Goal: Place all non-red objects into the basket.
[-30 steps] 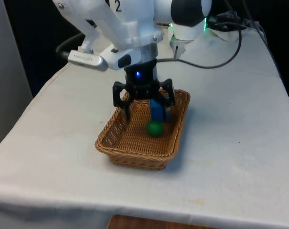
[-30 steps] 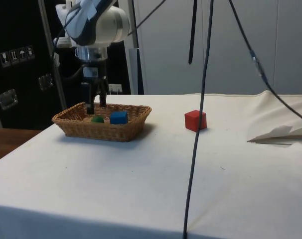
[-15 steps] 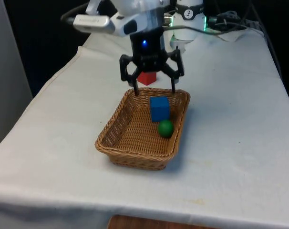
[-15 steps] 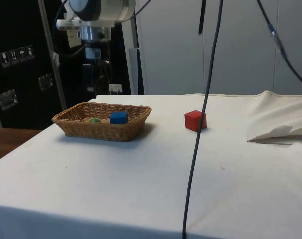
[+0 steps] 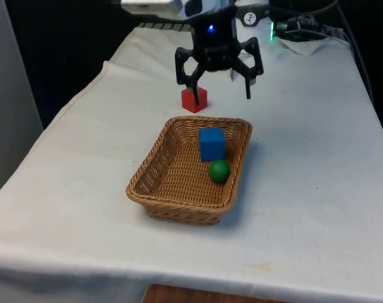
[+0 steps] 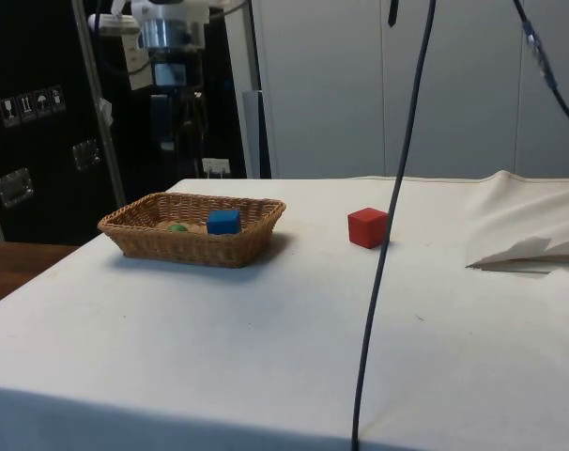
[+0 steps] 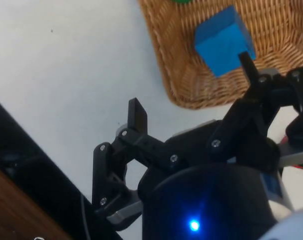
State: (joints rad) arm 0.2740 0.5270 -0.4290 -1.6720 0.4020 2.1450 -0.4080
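A wicker basket [image 5: 179, 202] [image 6: 134, 240] [image 7: 166, 55] stands mid-table and holds a blue cube [image 5: 212, 143] [image 6: 223, 222] [image 7: 224, 40] and a green ball [image 5: 219, 170] [image 6: 178, 227]. The ball rests just in front of the cube, against the wall on the front view's right. A red cube [image 5: 194, 99] [image 6: 367, 227] sits on the cloth beyond the basket's far rim. My gripper [image 5: 219, 87] [image 6: 177, 132] [image 7: 192, 89] hangs open and empty well above the table. It is over the basket and well short of the red cube.
A black cable [image 6: 388, 235] hangs down across the side view in front of the table. Crumpled white cloth [image 6: 529, 249] lies at the side view's right. More cables [image 5: 305, 28] lie at the table's far end.
My gripper rose out of the basket, open, and moved towards the front view's right, uncovering the red cube. The green ball rolled towards the front view's right and now lies still.
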